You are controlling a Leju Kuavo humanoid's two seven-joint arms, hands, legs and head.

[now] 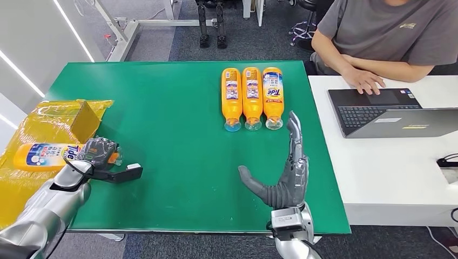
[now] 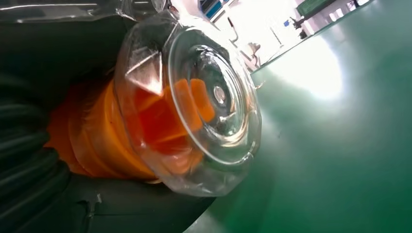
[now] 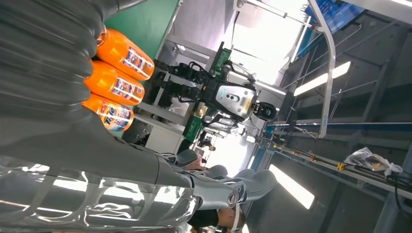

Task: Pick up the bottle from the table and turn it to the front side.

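An orange Tide bottle (image 1: pixel 40 155) lies on its side at the table's left edge, label up, its cap end pointing toward the table's middle. My left hand (image 1: pixel 97 154) grips that cap end, with dark fingers wrapped over the neck. In the left wrist view the clear cap (image 2: pixel 204 111) with its orange nozzle sits close between my fingers (image 2: pixel 29 160), just over the green mat. My right hand (image 1: pixel 286 172) hovers open near the table's front edge, fingers straight and thumb spread, holding nothing. Its grey fingers (image 3: pixel 48 73) fill the near side of the right wrist view.
Three more orange bottles (image 1: pixel 252 97) lie side by side at the far right of the green table (image 1: pixel 173 108), caps toward me. A yellow-taped cardboard box (image 1: pixel 59 118) lies under the held bottle. On the right, a person (image 1: pixel 378 38) works at a laptop (image 1: pixel 389 110) on a white table (image 1: pixel 389 178).
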